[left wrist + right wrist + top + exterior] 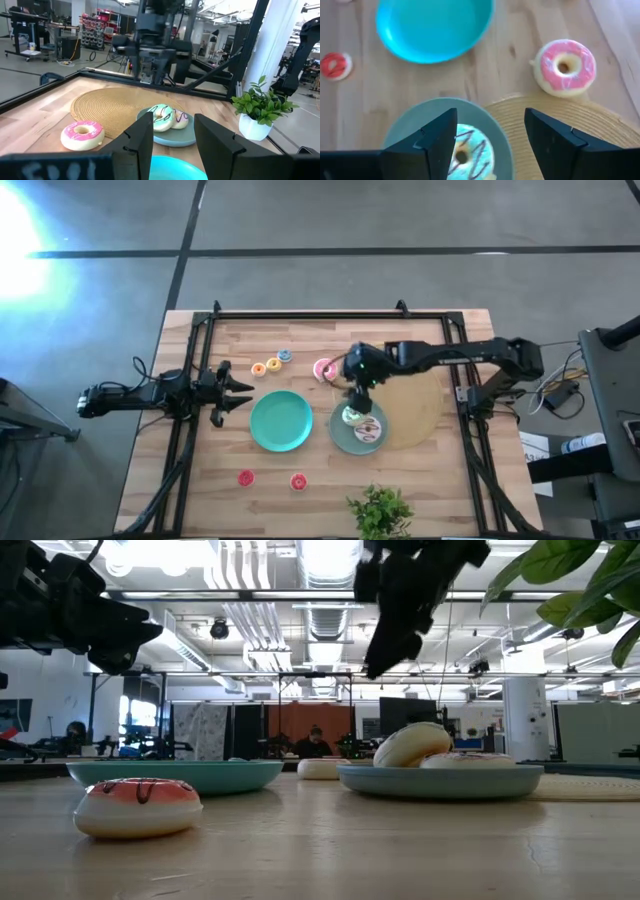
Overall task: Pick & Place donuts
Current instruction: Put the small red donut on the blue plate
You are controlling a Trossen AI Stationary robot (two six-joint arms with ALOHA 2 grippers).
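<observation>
The green-iced donut [351,417] leans tilted on the white-iced donut [368,431], both on the grey-green plate [340,442]. In the low view the green donut [410,743] rests on the white one [466,760]. My right gripper [490,125] hangs open above that plate, over the green donut [467,152], touching nothing. The pink donut [324,370] lies on the wood by the tan disc. Tiny orange [259,369], yellow [273,364] and bluish [285,356] donuts lie farther back. Two tiny red ones [246,477] [298,481] lie near the front edge. My left gripper [235,390] waits open at the table's left.
A bright teal plate [280,421] sits between the two grippers. The big tan woven disc [415,408] lies under the right arm, partly beneath the grey-green plate. A potted plant [378,511] stands at the near edge. A black frame [300,315] runs round the table.
</observation>
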